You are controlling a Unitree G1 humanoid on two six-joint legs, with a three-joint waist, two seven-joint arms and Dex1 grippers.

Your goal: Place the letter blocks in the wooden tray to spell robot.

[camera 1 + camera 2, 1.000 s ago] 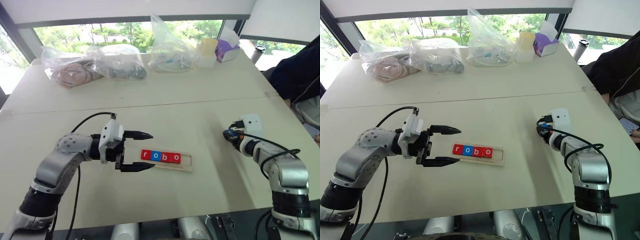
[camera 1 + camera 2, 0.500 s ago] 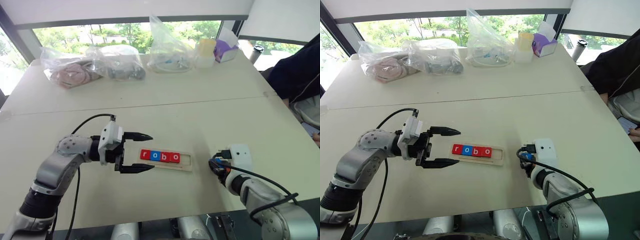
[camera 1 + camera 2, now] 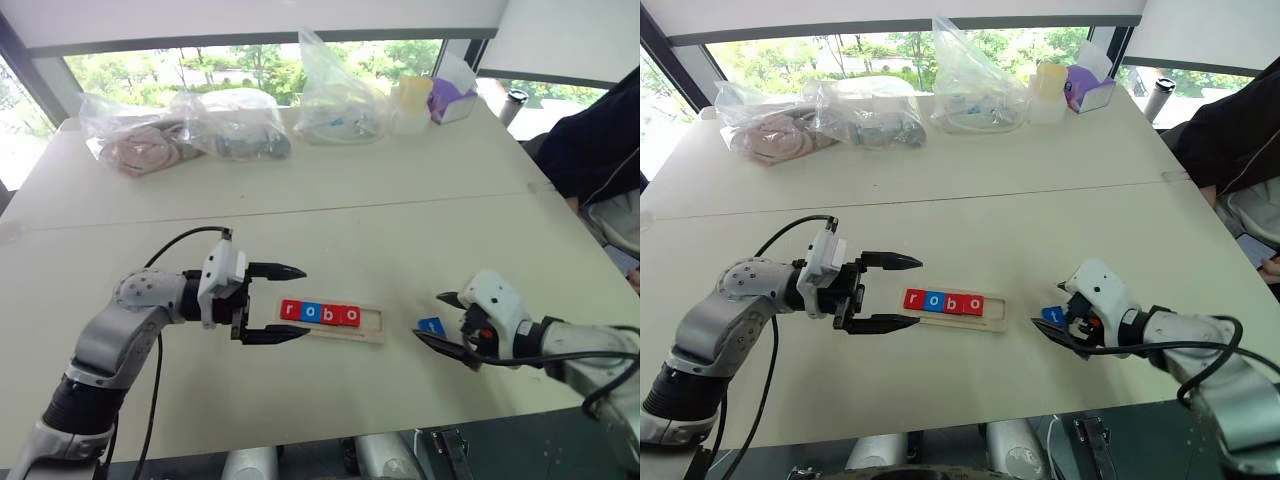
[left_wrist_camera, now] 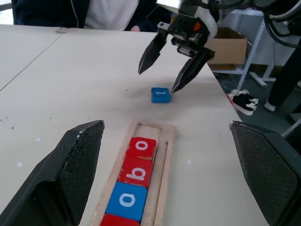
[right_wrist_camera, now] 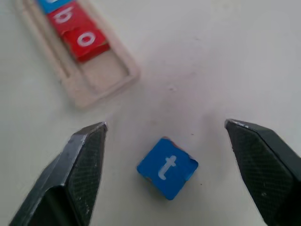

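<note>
Since a second ago my right arm has swung in from the far right toward the near edge of the table [image 3: 330, 230], and its pincer has gone from closed to spread, with the blue t block now lying on the table where none lay before. My left pincer [image 3: 276, 302] has kept its place, jaws wide and holding nothing, hovering just left of the wooden tray [image 3: 372, 335], only waiting there. In the tray sit four letter blocks [image 3: 320, 313] reading r, o, b, o, pushed to the left, which leaves the right-hand slot bare for the last letter. Right of the tray, apart from it, the blue t block [image 3: 431, 326] rests flat and turned askew. My right pincer [image 3: 440, 318] stands over it, wide open, gripping nothing.
</note>
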